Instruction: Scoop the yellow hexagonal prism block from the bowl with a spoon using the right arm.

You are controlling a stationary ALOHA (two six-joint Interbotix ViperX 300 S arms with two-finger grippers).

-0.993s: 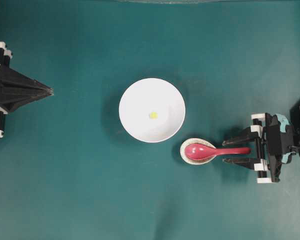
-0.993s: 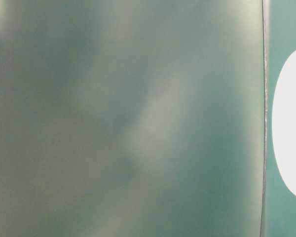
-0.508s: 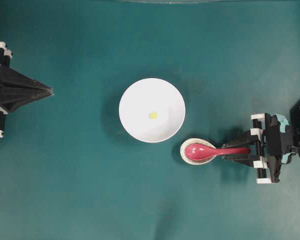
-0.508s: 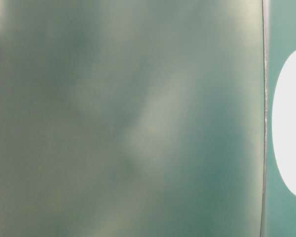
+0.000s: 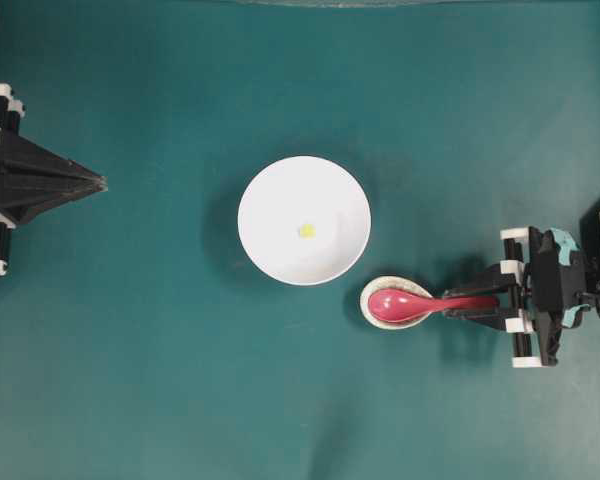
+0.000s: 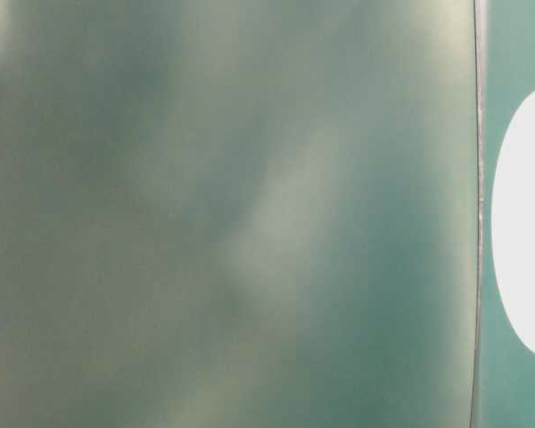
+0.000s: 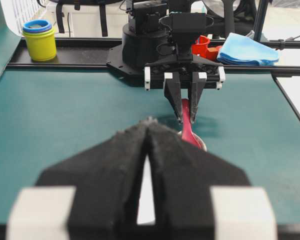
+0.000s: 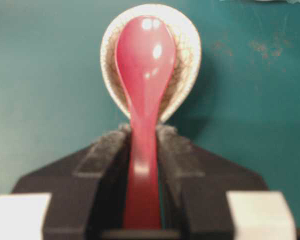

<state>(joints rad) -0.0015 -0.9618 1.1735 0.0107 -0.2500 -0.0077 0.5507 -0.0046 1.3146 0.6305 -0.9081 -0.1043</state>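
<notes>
1. The right end effector (image 8: 142,165) pinches the straight handle of the glossy red-pink soup spoon (image 8: 144,75), whose scoop rests ahead in a speckled teardrop dish (image 8: 182,75).
2. Lifting and scooping remain: the tiny yellow hexagonal block (image 5: 306,230) sits in the round white bowl (image 5: 270,245), beyond the end effector.
3. Only the overhead view shows the block; the wrist view shows the grip.
4. The left end effector (image 7: 146,137) is pressed together.
</notes>
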